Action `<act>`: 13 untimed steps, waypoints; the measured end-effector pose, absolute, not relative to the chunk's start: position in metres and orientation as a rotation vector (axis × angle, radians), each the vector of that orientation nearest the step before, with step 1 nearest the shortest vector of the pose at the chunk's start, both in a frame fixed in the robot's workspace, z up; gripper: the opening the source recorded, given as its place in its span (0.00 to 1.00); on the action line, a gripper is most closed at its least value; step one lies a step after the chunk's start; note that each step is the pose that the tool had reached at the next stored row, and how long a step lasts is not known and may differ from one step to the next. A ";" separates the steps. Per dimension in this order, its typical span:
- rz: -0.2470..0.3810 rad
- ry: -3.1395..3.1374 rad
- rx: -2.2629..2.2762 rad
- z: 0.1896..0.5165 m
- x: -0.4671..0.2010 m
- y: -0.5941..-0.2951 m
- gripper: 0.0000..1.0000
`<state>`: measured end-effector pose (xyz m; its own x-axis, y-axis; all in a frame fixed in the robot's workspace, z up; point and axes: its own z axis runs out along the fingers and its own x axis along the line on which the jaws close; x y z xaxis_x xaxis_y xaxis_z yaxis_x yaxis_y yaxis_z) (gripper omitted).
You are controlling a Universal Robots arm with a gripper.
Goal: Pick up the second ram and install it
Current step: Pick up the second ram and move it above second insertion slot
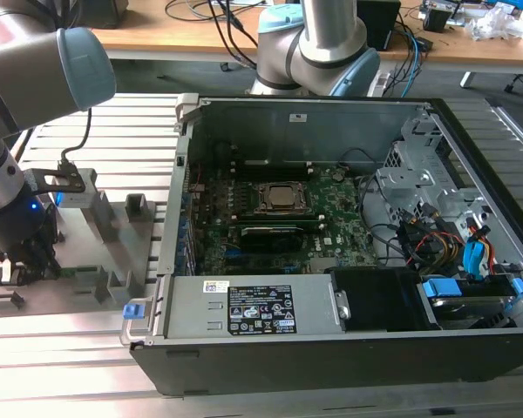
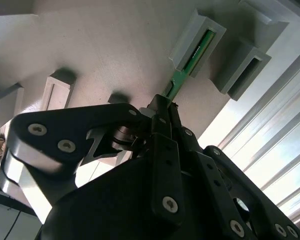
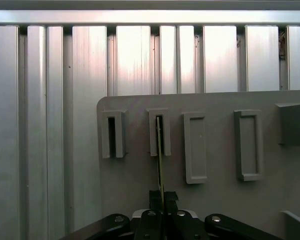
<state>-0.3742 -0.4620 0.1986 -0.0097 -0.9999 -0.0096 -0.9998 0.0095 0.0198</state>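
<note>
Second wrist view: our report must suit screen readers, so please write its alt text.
The gripper pinches one end of the second ram, a slim green strip whose other end sits in a slotted block on the grey holder tray.

The exterior view looks down from far off, the gripper (image 1: 24,261) at the exterior view's left. Both wrist views sit close behind the gripper, facing past it, sharing the second ram (image 2: 179,79) and tray (image 3: 130,200) ahead.
</note>
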 end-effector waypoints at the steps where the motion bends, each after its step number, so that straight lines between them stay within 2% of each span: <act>1: -0.033 -2.227 2.206 0.199 -0.374 -0.462 0.14; 13: -0.025 -2.224 2.202 0.211 -0.374 -0.462 0.14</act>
<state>-0.3742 -0.4620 0.2110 -0.0096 -0.9999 -0.0028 -0.9998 0.0096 0.0198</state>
